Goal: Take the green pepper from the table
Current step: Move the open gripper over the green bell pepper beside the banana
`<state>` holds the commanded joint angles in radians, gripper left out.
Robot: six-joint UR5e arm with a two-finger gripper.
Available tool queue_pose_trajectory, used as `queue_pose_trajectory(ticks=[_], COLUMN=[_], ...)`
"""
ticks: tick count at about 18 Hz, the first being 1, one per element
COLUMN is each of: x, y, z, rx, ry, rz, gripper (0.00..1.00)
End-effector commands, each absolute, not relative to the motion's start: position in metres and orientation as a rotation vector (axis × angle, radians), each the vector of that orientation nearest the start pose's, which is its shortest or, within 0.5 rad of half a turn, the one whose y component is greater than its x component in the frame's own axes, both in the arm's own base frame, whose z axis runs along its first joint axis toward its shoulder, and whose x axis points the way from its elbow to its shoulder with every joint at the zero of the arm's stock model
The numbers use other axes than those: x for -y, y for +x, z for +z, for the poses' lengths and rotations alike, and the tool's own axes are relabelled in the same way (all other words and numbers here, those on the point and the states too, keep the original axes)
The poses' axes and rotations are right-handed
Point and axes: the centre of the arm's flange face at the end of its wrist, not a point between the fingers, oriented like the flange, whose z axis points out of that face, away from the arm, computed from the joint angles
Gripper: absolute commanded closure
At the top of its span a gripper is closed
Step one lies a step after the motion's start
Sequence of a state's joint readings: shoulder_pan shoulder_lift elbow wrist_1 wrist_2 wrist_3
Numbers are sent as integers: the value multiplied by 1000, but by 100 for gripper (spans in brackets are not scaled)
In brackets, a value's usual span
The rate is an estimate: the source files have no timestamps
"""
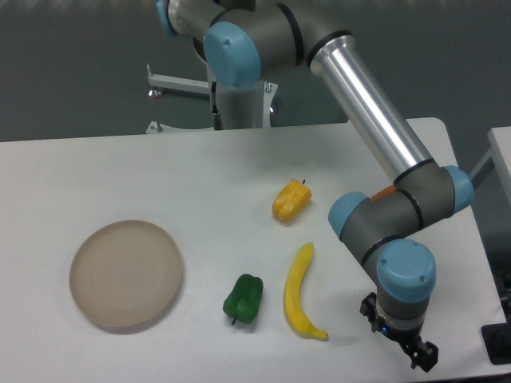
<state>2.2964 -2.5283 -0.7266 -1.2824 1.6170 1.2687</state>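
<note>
- A white matte table (pixel 200 171) with rounded corners fills most of the view, seen from above and in front, with a dark grey floor behind it.
- At far left on the table sits a round beige plate (pixel 126 275), flat and bare.
- To the right of the plate, near the front edge, lies the green pepper (pixel 243 298): small, glossy, dark green, with a lobed body and a short dark stem pointing toward the front. It rests on the table, apart from everything else.
- Just right of the green pepper lies a yellow banana (pixel 300 293), curved, running from back to front, close beside the pepper but not touching it.
- Behind the banana, nearer the table's middle, lies a yellow-orange pepper (pixel 291 201) with a thin dark stem.
- The robot arm (pixel 375 128) stretches from its base at the top centre down to the right: a silver tube with grey joints and light-blue caps.
- At lower right, the gripper (pixel 415 351) hangs off the wrist near the table's front right corner, well apart from the green pepper. It is dark and small; how wide its fingers are parted cannot be told, and nothing is seen in its grasp.
</note>
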Motion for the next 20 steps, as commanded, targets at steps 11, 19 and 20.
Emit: queue_pose_trajectory(ticks=[11, 19, 20], x=[-674, -689, -690], y=[-414, -332, -331], z=[334, 319, 317], rx=[-56, 197, 192], ry=[-2901, -2879, -2878], rz=[-107, -218, -217], gripper=[0, 0, 0])
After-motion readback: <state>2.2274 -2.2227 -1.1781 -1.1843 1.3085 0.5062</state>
